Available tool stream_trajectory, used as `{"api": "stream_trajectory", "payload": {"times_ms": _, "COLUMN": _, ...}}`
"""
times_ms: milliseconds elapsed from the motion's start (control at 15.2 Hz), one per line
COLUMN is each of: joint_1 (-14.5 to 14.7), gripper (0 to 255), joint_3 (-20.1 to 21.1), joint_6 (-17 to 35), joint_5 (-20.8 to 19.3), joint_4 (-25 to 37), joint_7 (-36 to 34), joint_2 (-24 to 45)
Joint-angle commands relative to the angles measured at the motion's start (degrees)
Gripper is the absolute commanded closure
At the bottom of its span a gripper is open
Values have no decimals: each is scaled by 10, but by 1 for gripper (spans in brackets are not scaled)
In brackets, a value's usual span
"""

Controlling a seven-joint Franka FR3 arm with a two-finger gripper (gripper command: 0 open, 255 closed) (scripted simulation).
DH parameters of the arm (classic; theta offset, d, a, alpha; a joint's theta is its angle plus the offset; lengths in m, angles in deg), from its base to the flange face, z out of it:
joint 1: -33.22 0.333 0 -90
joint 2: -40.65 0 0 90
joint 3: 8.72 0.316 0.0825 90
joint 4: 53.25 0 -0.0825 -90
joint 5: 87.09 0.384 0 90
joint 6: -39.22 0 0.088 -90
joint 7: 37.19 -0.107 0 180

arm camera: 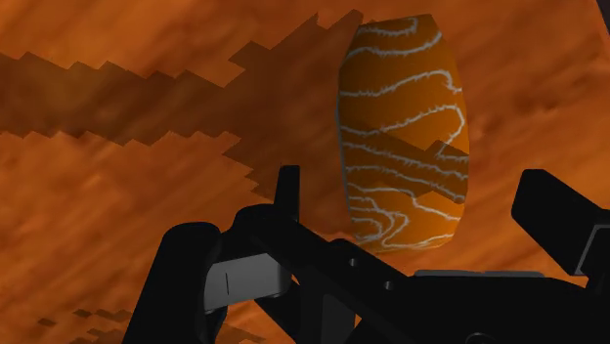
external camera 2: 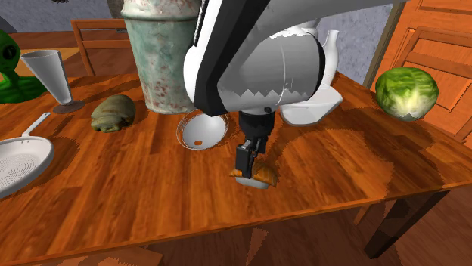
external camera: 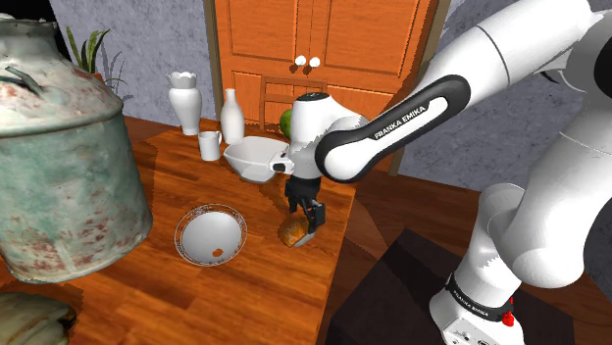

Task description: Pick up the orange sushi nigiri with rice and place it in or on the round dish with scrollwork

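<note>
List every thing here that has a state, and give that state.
orange sushi nigiri, lying on the table, not grasped.
gripper, open, fingers either side of the nigiri, not touching it.
round dish, upright, no nigiri in it.
cupboard doors, shut.
white bowl, upright.

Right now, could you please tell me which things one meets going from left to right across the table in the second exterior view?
Goblet, green lump, round dish, orange nigiri, white bowl, cabbage.
</note>
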Motion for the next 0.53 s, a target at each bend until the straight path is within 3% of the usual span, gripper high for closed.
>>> {"api": "stream_trajectory", "payload": {"times_ms": 0, "joint_1": 0, "gripper": 0, "joint_3": 0, "joint_6": 18, "joint_5": 0, "joint_4": -8, "joint_7": 1, "joint_2": 10}}
{"api": "stream_trajectory", "payload": {"times_ms": 198, "joint_1": 0, "gripper": 0, "joint_3": 0, "joint_6": 48, "joint_5": -2, "joint_4": -18, "joint_7": 0, "joint_2": 29}}
{"api": "stream_trajectory", "payload": {"times_ms": 462, "joint_1": 0, "gripper": 0, "joint_3": 0, "joint_6": 48, "joint_5": -2, "joint_4": -18, "joint_7": 0, "joint_2": 29}}
